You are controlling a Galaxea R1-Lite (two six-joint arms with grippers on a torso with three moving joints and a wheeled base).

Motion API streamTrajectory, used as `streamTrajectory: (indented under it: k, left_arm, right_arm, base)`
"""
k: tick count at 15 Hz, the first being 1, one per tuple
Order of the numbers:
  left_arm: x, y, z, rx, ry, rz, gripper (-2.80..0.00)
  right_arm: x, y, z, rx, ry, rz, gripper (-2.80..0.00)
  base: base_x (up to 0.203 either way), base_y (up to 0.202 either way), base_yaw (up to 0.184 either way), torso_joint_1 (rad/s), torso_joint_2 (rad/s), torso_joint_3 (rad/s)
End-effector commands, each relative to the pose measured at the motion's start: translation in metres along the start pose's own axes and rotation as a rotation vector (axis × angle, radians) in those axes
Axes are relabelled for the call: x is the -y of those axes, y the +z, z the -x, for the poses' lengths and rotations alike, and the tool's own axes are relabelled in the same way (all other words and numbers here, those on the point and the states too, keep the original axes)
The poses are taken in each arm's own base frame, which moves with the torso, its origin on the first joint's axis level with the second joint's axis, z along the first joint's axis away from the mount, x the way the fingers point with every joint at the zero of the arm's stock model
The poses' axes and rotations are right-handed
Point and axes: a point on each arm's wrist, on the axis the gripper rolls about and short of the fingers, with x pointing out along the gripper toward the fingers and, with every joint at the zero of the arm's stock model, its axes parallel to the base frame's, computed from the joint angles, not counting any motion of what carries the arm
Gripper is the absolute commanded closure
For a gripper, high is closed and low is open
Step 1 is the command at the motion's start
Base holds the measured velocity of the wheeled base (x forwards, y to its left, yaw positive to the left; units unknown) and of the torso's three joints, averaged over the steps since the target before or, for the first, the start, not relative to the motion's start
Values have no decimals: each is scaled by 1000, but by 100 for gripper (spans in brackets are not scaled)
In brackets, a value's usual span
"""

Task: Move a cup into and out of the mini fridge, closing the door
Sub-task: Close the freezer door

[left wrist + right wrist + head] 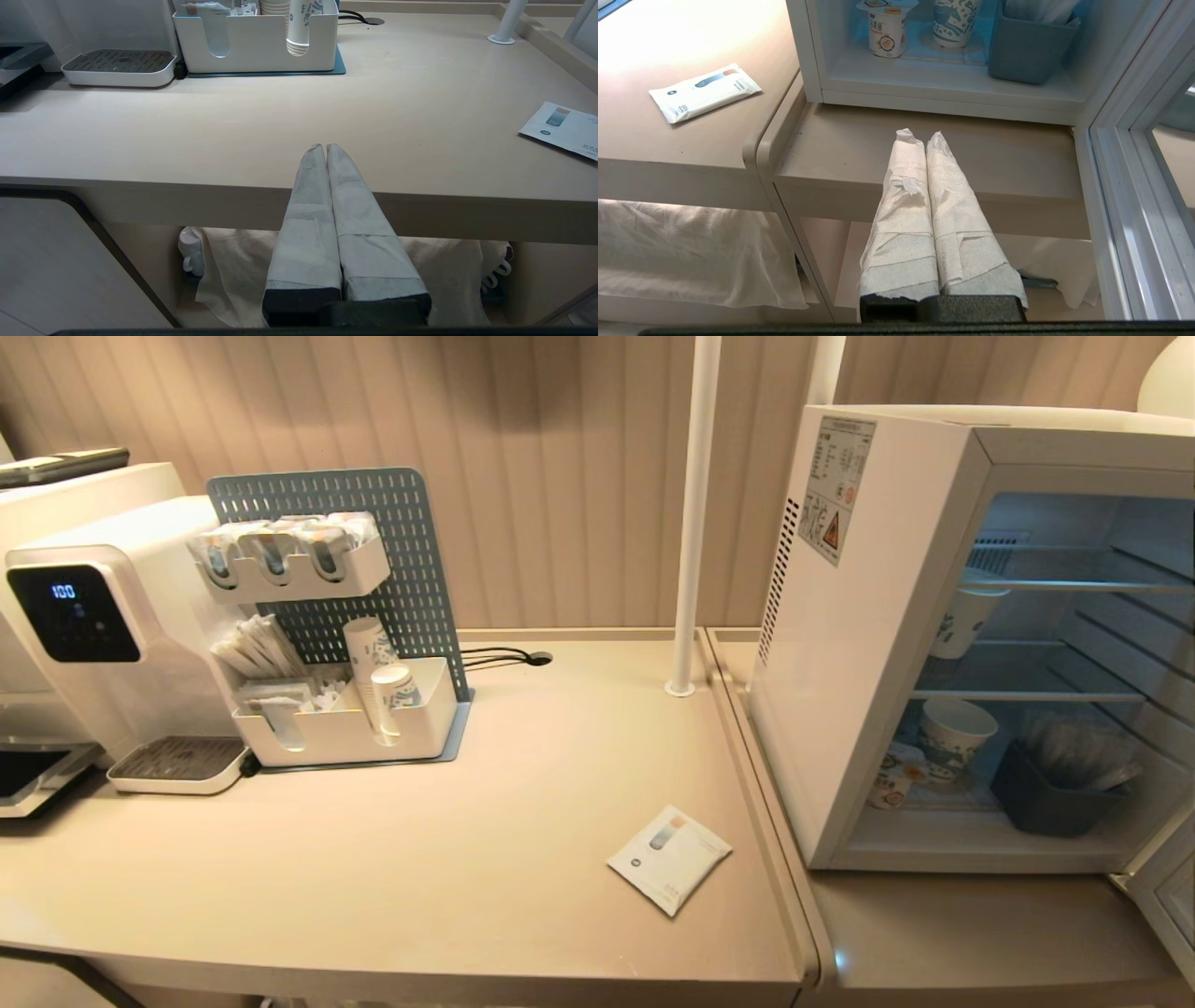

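Observation:
The white mini fridge (868,644) stands open on the lower counter at the right. Its door (1134,186) is swung out to the right, with only its pale frame showing. The small white cup (886,28) with an orange label stands on the fridge floor at the front left, also seen as the cup (894,779) half behind the fridge frame. My right gripper (920,135) is shut and empty, low in front of the counter edge below the fridge. My left gripper (325,147) is shut and empty, level with the main table's front edge. Neither shows in the head view.
Inside the fridge are a patterned paper cup (952,733), another on the middle shelf (962,621) and a blue-grey bin (1046,793). A flat sachet (669,859) lies on the table. A water dispenser (93,635), a pegboard organiser (345,709) and a white pole (695,513) stand further back.

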Motion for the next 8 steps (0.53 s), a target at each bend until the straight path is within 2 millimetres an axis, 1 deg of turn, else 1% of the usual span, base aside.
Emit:
streamTrajectory:
  k: [1, 4, 6, 8]
  left_arm:
    - [0, 0, 0, -1, 1, 1, 0]
    - [0, 0, 0, -1, 0, 1, 0]
    - [0, 0, 0, -1, 1, 1, 0]
    - [0, 0, 0, -1, 1, 0, 0]
  right_arm:
    - [0, 0, 0, -3, 2, 1, 0]
    - [0, -1, 0, -1, 2, 1, 0]
    - [0, 1, -4, 79, -17, -29, 0]
    - [1, 0, -4, 67, -22, -59, 0]
  base:
    - [0, 0, 0, 0, 0, 0]
    - [0, 0, 0, 0, 0, 0]
    - [0, 0, 0, 0, 0, 0]
    - [0, 0, 0, 0, 0, 0]
